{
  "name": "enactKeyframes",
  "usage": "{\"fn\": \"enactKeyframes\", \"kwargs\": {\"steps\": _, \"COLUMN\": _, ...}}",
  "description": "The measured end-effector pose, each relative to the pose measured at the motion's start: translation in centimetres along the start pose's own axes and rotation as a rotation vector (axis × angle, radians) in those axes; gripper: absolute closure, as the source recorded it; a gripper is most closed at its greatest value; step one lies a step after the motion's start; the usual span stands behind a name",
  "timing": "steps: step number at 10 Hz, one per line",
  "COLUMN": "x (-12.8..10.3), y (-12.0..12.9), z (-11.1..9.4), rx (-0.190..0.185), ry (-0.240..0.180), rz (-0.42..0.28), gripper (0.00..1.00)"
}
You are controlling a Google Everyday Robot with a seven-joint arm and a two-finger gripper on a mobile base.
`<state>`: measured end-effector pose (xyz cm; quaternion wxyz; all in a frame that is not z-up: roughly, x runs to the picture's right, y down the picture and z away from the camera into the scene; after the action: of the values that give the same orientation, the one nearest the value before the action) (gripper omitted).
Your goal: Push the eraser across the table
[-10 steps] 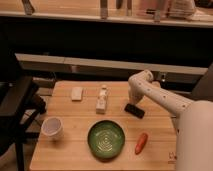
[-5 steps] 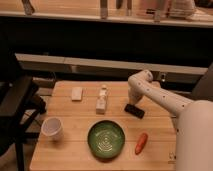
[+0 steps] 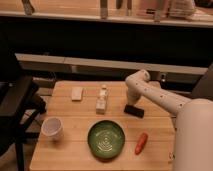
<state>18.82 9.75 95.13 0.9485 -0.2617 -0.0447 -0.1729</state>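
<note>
The robot's white arm reaches over the light wooden butcher-block table [image 3: 75,152], and its gripper [image 3: 131,103] hangs low at the far right part of the tabletop. How wide the gripper stands cannot be told. Directly beneath it, and seemingly touching it, lies the small flat black rectangular eraser [image 3: 134,110], flat on the wood and turned slightly askew.

1 white bottle [image 3: 102,100] lies just left of the gripper, apart from the eraser. Farther left, near the far edge, sits 1 small white rectangular block [image 3: 76,93]. Nearer the camera than the gripper and a little to its left rests a round green bowl [image 3: 106,139]. An orange carrot [image 3: 141,143] lies beside the bowl, on the near side of the eraser. A white cup [image 3: 52,128] stands well apart, far to the left near the table's left edge.
</note>
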Motion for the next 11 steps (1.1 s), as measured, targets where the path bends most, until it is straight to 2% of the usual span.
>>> {"fn": "enactKeyframes", "kwargs": {"steps": 2, "x": -0.5, "y": 0.0, "z": 0.2, "rx": -0.023, "ry": 0.012, "rz": -0.037, "gripper": 0.97}}
{"fn": "enactKeyframes", "kwargs": {"steps": 7, "x": -0.7, "y": 0.1, "z": -0.1, "rx": -0.025, "ry": 0.010, "rz": -0.043, "gripper": 0.97}}
{"fn": "enactKeyframes", "kwargs": {"steps": 8, "x": -0.7, "y": 0.1, "z": 0.0, "rx": -0.029, "ry": 0.011, "rz": -0.046, "gripper": 0.97}}
{"fn": "enactKeyframes", "kwargs": {"steps": 9, "x": -1.0, "y": 0.1, "z": 0.2, "rx": -0.050, "ry": 0.015, "rz": -0.060, "gripper": 0.97}}
{"fn": "enactKeyframes", "kwargs": {"steps": 11, "x": -1.2, "y": 0.2, "z": 0.1, "rx": -0.055, "ry": 0.015, "rz": -0.066, "gripper": 0.97}}
